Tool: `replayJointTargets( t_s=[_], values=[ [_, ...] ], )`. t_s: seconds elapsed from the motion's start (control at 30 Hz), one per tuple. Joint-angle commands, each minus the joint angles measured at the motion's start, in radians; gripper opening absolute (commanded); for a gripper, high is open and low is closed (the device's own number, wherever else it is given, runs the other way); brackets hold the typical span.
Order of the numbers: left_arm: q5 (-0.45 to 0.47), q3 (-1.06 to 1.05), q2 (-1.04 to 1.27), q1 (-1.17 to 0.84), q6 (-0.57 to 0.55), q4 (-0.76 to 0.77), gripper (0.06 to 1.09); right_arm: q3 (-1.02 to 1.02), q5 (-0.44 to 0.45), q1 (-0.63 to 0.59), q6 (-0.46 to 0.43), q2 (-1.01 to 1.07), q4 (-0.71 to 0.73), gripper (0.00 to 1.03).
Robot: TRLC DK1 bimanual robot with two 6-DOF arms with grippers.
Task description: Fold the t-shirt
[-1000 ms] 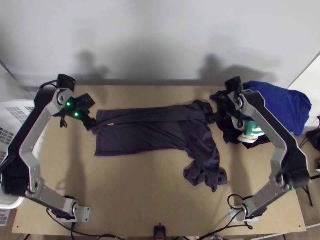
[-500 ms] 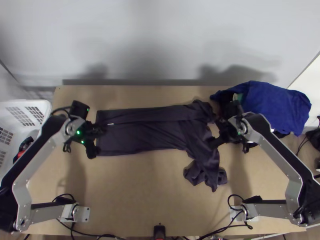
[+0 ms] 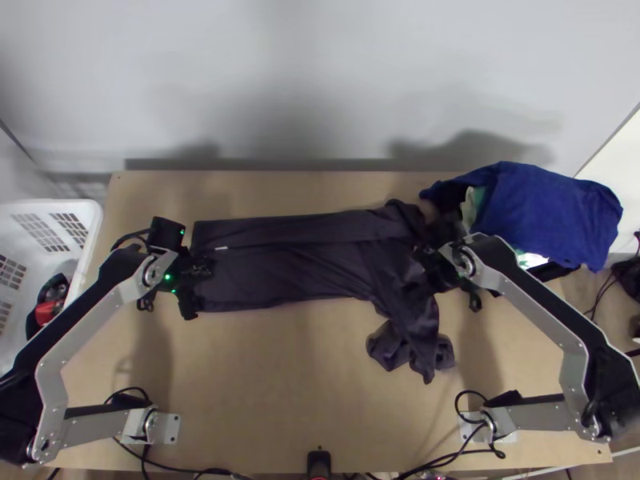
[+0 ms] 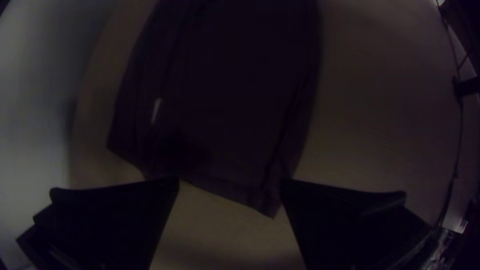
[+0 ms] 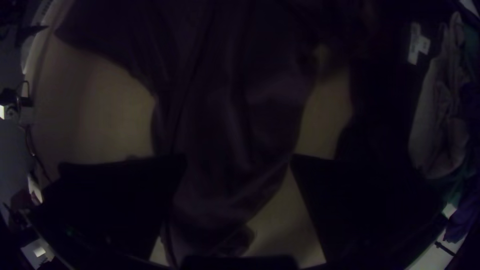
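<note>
The t-shirt (image 3: 296,268) lies with its long axis running between the left end effector (image 4: 230,181) and the right end effector (image 5: 239,157), both released — hem (image 4: 225,191) near the left, rumpled sleeve (image 3: 416,336) beneath the right, the nearer one for tucking it in.

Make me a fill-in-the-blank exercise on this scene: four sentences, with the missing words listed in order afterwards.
The plastic basket at the top view's left edge is coloured ____.
The large bright cloth to the right of the t-shirt is coloured ____.
Rather than shut, the left pincer is ____.
The t-shirt's bunched part lies nearest the base of the ____ arm.

Missing words: white; blue; open; right.
</note>
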Motion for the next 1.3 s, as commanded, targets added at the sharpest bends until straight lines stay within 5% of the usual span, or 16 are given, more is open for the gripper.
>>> replayJointTargets(
  t_s=[0.0, 1.03, 1.27],
  values=[
    [-0.004, -0.033, 0.05, 0.004, 0.012, 0.077, 1.02, -0.021, 0.0, 0.0, -0.009, 0.077, 0.069, 0.96],
    [0.007, -0.128, 0.094, 0.009, 0.109, 0.094, 1.01, -0.015, -0.002, 0.006, 0.003, 0.181, 0.148, 0.92],
    [0.007, -0.122, 0.114, 0.012, 0.116, 0.097, 0.97, -0.012, -0.002, 0.019, 0.003, 0.193, 0.165, 0.75]
  ],
)
